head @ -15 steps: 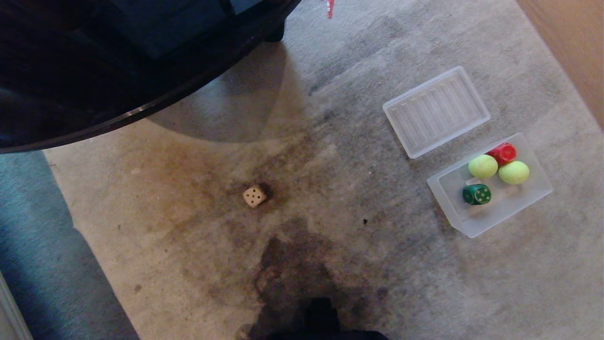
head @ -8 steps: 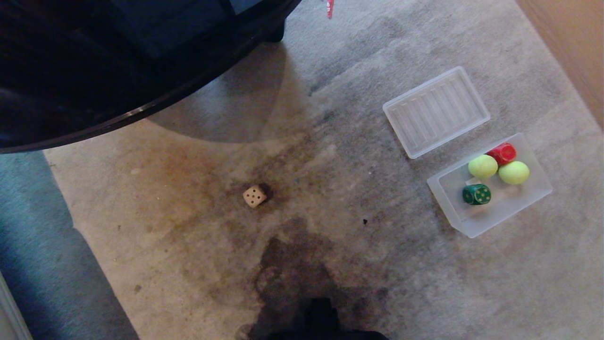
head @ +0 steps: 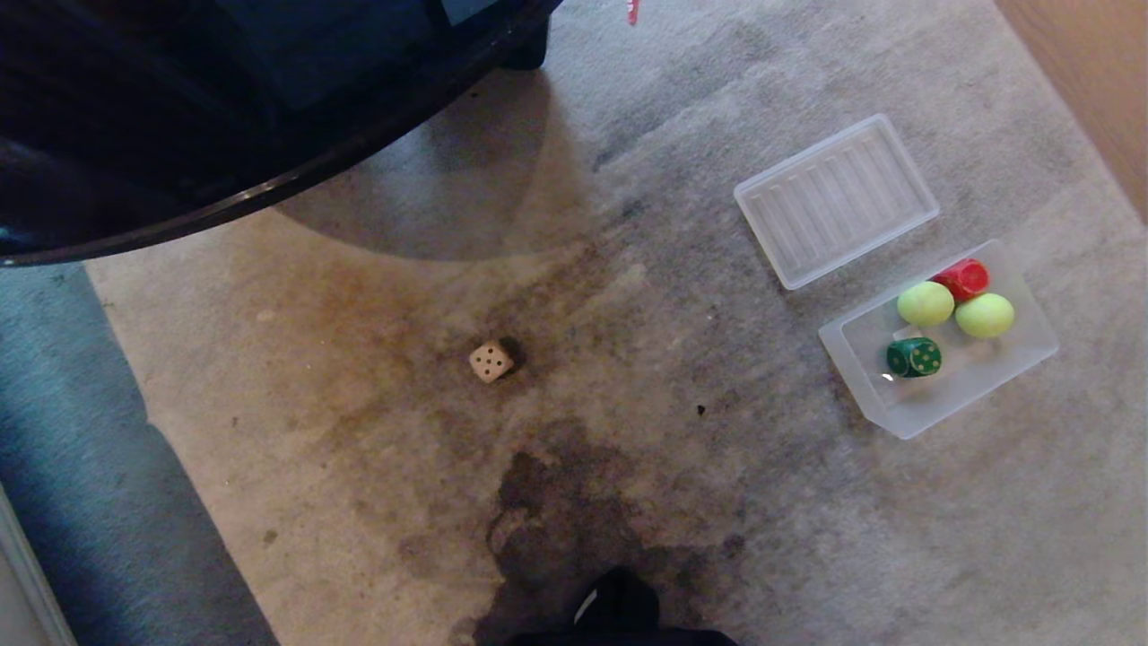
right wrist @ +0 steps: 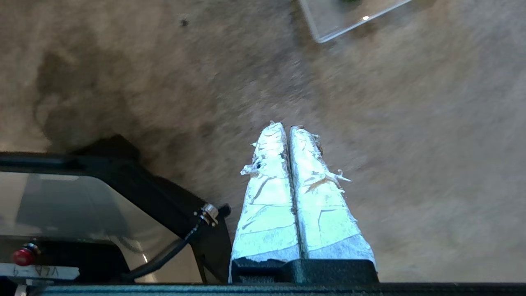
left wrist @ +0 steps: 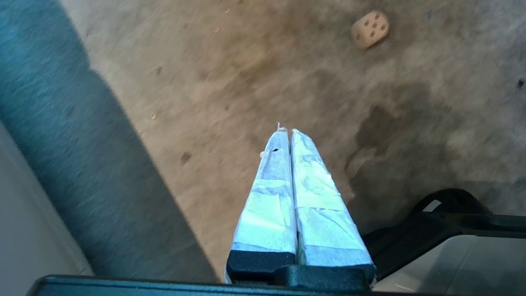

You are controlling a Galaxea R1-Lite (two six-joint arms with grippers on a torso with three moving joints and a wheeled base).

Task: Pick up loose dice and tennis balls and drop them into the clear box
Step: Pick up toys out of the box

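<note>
The beige die lies alone on the stained carpet, well apart from the clear box (which holds four pieces). Both grippers, left and right, hang clenched and empty; the picking one should open wide, then descend squarely over the die.

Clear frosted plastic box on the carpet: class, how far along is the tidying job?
Done: the clear frosted plastic box holds two yellow-green tennis balls, a red die and a dark green die. In hand: nothing; both claws are shut and empty. Left: the beige die lies loose on the carpet.

Stained beige carpet, ribbed clear lid, dark round furniture edge, teal rug
</note>
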